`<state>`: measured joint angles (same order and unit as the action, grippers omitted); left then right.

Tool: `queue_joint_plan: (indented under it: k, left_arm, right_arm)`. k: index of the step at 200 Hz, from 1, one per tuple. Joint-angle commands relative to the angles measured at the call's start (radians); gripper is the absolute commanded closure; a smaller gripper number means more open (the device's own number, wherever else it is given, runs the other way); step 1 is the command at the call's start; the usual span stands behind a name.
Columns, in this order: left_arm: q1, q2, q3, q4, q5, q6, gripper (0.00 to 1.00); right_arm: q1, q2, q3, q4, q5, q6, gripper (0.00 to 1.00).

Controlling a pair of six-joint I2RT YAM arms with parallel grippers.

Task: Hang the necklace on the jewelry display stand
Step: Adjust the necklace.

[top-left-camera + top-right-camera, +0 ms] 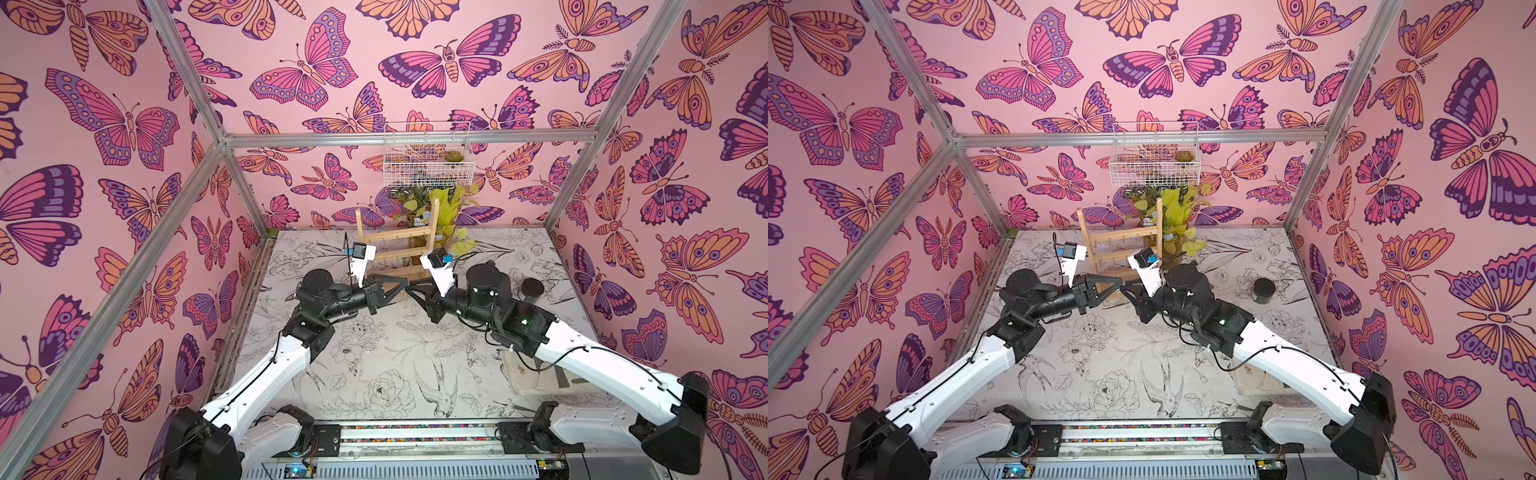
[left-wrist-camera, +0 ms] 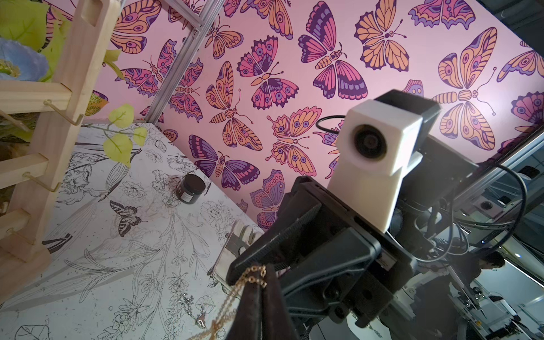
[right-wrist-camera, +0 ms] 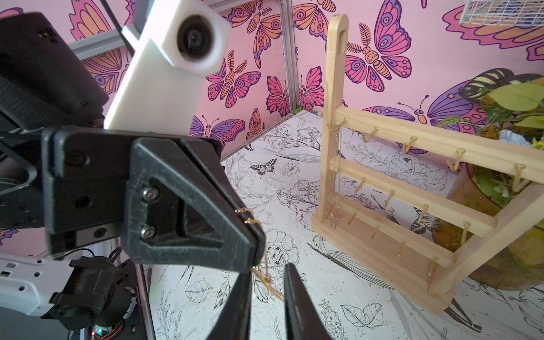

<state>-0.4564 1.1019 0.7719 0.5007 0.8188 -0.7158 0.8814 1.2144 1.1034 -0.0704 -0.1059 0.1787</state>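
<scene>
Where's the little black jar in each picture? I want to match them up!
In a top view: the black jar stands right of the wooden stand, a little nearer the camera.
In a top view: the jar is right of the stand too.
Left wrist: the jar sits beyond the stand's post.
Right wrist: not in it.
Shared landmark: the wooden stand, in all four views.

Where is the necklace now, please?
In the right wrist view the necklace hangs from the shut left hand, between the right hand's open fingers, in front of the stand.
</scene>
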Motion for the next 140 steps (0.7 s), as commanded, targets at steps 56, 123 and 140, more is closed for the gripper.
queue_joint_plan:
  k: [56, 123, 140]
  left_arm:
    - [0.010, -0.008, 0.004, 0.046, 0.009, -0.017, 1.00]
    - [0.012, -0.010, 0.006, 0.053, 0.004, -0.029, 1.00]
    - [0.012, -0.011, 0.002, 0.053, -0.003, -0.030, 1.00]
  right_arm:
    - [0.002, 0.014, 0.007, 0.033, 0.012, -0.012, 0.78]
    - [0.002, 0.031, -0.007, 0.080, 0.005, 0.007, 0.75]
    - [0.002, 0.035, -0.008, 0.091, -0.010, 0.010, 0.73]
